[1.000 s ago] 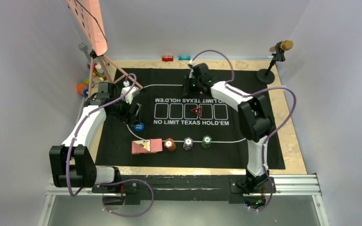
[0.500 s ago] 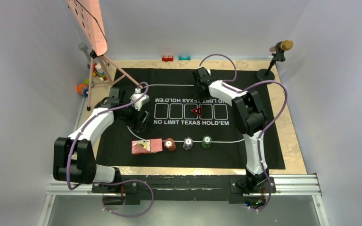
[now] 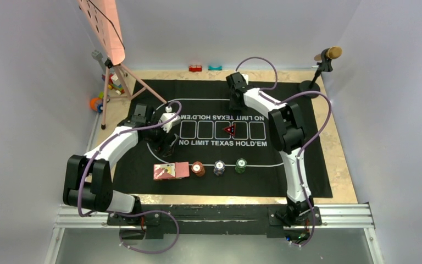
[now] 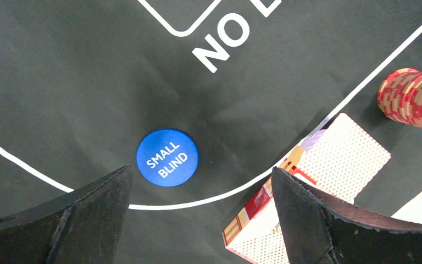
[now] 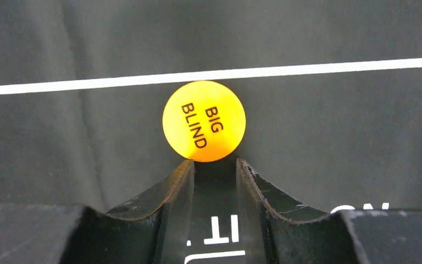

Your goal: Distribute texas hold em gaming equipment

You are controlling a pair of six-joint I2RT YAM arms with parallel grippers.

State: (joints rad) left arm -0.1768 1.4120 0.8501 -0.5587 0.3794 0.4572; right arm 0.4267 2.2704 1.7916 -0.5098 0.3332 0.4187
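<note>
Here the left end effector (image 4: 201, 171) is held wide apart above the blue disc (image 4: 167, 158) on the mat (image 4: 60, 66); the right end effector (image 5: 214, 163), slightly apart and empty, is placed beside the orange disc (image 5: 204, 121).

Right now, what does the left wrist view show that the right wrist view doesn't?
Left wrist only: the blue SMALL BLIND button, pinkish-red-backed cards, a red chip stack, and the left fingers spread wide with nothing between. Right wrist only: the orange BIG BLIND button just past the tips of the right fingers, which stand narrowly apart. Both: the black mat with white printed lines and lettering.
</note>
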